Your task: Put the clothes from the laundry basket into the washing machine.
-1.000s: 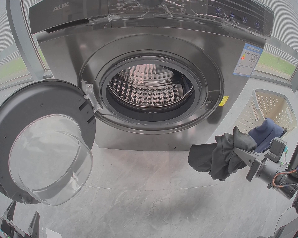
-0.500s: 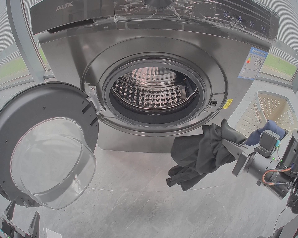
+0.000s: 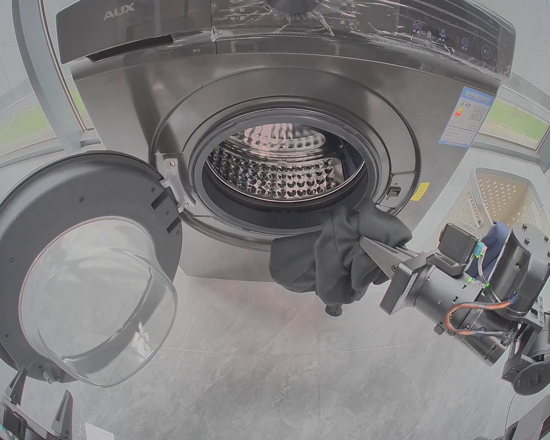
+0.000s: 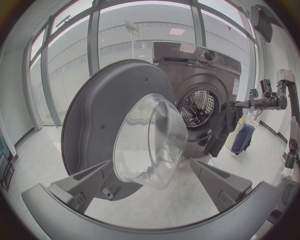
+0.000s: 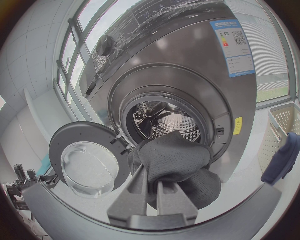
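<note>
Dark garment (image 3: 338, 258) at the washing machine (image 3: 286, 74) mouth
Right end effector (image 3: 366, 246) clamps it in the air in front of the opening's lower rim; left end effector (image 4: 150, 164) gapes wide

Bright, even daylight from windows (image 4: 72, 62); glare on drum (image 3: 281, 154) and control-panel film (image 3: 355, 20); soft shadows on floor (image 3: 275, 372); wrist views fisheye-bent, dark corners.

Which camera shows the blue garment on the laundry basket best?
The left wrist view: the blue garment hangs whole over the laundry basket rim. The head view has it mostly hidden behind the right arm; the right wrist view crops it.
</note>
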Controlling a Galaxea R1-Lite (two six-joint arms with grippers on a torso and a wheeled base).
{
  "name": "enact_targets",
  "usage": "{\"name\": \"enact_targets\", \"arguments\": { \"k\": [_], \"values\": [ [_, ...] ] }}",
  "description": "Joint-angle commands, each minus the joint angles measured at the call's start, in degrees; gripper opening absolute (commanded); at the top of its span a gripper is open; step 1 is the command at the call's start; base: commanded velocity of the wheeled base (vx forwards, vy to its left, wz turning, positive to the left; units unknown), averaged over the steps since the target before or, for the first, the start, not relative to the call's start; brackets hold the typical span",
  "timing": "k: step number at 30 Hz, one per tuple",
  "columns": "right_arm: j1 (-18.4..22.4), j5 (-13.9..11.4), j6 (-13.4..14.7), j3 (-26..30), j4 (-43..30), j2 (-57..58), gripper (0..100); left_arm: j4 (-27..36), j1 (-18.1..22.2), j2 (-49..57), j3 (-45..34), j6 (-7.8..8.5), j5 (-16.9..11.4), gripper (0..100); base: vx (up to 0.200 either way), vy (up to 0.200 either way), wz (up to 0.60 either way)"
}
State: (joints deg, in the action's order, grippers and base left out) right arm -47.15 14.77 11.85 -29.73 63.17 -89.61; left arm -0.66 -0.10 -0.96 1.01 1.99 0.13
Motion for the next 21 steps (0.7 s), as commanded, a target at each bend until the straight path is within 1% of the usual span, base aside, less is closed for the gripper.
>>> {"name": "enact_targets", "arguments": {
  "k": [1,2,4,6,8,9,10,11,12,13,14,15,16,17,19,21],
  "values": [
    [-1.1,-0.1,0.1,-1.73,3.63,-5.22,0,-3.74,0.1,0.7,1.71,0.03,-0.4,100,0.0,0.0,0.0],
    [-1.27,-0.01,0.02,-2.17,5.56,-6.45,0,-5.41,0.19,-0.18,4.35,-0.05,-0.93,100,0.0,0.0,0.0],
    [-1.8,0.17,0.02,-3.4,8.81,-8.56,0,-5.32,-0.52,-2.64,7.07,-0.14,-3.3,100,0.0,0.0,0.0],
    [-2.94,0.69,-0.34,-4.54,11.8,-10.58,0,-4.53,-1.4,-5.19,7.95,-0.23,-6.73,100,0.0,0.0,0.0],
    [-3.91,0.87,-0.42,-5.07,13.38,-11.2,0,-4.26,-2.36,-8.88,8.04,-0.23,-11.21,100,0.0,0.0,0.0],
    [-3.91,0.87,-0.42,-5.07,13.38,-11.2,0,-4.26,-2.36,-8.88,8.04,-0.23,-11.21,100,0.0,0.0,0.0],
    [-3.74,0.87,-0.51,-5.42,13.47,-10.93,0,-4.79,-2.98,-14.33,8.39,-0.49,-16.22,100,0.0,0.0,0.0],
    [-3.38,0.87,-0.51,-6.04,13.47,-11.02,0,-5.05,-3.15,-18.2,9.18,-1.2,-18.94,100,0.0,0.0,0.0],
    [-3.3,0.87,-0.51,-6.39,13.47,-11.02,0,-5.49,-3.24,-20.57,9.89,-1.81,-20.61,100,0.0,0.0,0.0],
    [-3.21,0.78,-0.51,-7.09,13.38,-11.11,0,-6.46,-3.33,-24.35,10.94,-2.78,-23.25,100,0.0,0.0,0.0],
    [-3.21,0.78,-0.51,-7.62,13.38,-11.11,0,-7.78,-3.42,-28.13,11.91,-3.04,-25.53,100,0.0,0.0,0.0],
    [-3.12,0.78,-0.51,-7.97,13.38,-11.02,0,-9.27,-3.51,-31.29,12.61,-2.95,-27.12,100,0.0,0.0,0.0],
    [-3.12,0.69,-0.51,-8.06,13.38,-11.02,0,-9.89,-3.51,-32.35,12.87,-2.95,-27.47,100,0.0,0.0,0.0],
    [-3.12,0.69,-0.51,-8.32,13.38,-10.85,0,-14.55,-4.56,-38.76,13.93,-2.95,-28.7,100,0.0,0.0,0.0],
    [-3.03,0.78,-0.51,-8.32,13.38,-10.76,0,-20.79,-7.37,-45.62,14.72,-3.48,-28.61,100,0.0,0.0,0.0],
    [-3.03,0.78,-0.51,-8.06,13.29,-10.05,0,-26.85,-10.8,-51.86,14.98,-3.74,-27.73,100,0.0,0.0,0.0]
  ]
}}
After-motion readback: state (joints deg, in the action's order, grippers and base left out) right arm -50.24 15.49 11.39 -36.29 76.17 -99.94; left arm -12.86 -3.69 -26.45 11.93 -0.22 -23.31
